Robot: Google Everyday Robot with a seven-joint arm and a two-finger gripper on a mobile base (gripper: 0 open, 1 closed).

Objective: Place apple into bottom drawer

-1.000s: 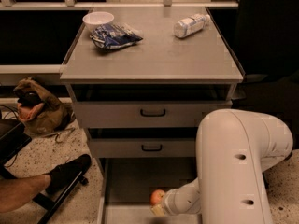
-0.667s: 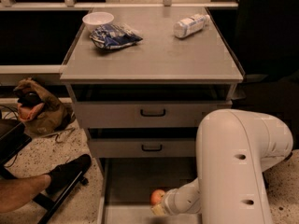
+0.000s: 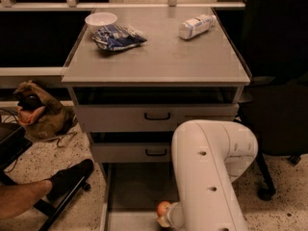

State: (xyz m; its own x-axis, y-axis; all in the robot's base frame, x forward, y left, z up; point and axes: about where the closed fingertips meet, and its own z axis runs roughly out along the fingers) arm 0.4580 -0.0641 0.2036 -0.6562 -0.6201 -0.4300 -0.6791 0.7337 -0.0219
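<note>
The apple is red-orange and sits low over the front part of the open bottom drawer, a shallow grey tray pulled out under the cabinet. My gripper is at the end of the white arm, right against the apple's lower right side and mostly hidden by the arm. I cannot tell whether the apple rests on the drawer floor or hangs just above it.
Two upper drawers with black handles are closed. On the cabinet top stand a white bowl, a blue chip bag and a lying plastic bottle. A person's leg and black shoe are at left, with a brown bag behind.
</note>
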